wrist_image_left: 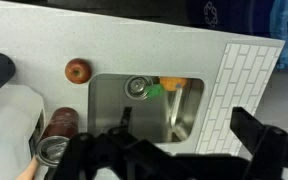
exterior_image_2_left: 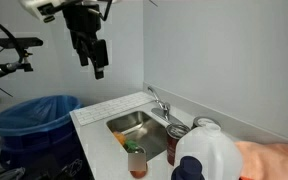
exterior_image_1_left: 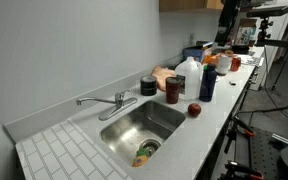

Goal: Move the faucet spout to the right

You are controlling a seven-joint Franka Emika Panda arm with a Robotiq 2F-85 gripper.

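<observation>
1. My gripper [exterior_image_2_left: 94, 55] hangs high over the counter [exterior_image_1_left: 219, 112], jaws spread wide and holding nothing.
2. The spout [exterior_image_1_left: 97, 101] sits at the back edge of the counter, behind the sink [exterior_image_1_left: 149, 120]. It is joined to its base [exterior_image_1_left: 124, 98] near the middle of the sink's back rim.
3. From my jaws the spout lies well below. I judge it also lies toward the back edge, so there is a long drop before any contact. I cannot find it in the wrist view, where my fingers [wrist_image_left: 114, 155] cover the strip along the back edge.
4. Its long axis runs level and almost parallel to the back edge, close to the wall.
5. Its tip points toward the tiled end [exterior_image_1_left: 59, 150] of the counter, away from the end where the jug [exterior_image_1_left: 187, 75] stands.
6. My judgement of the move: I come down with my jaws set across that axis and straddle the tube near its tip. Then I sweep it in an arc about the base, out over the sink toward the jug end.
</observation>
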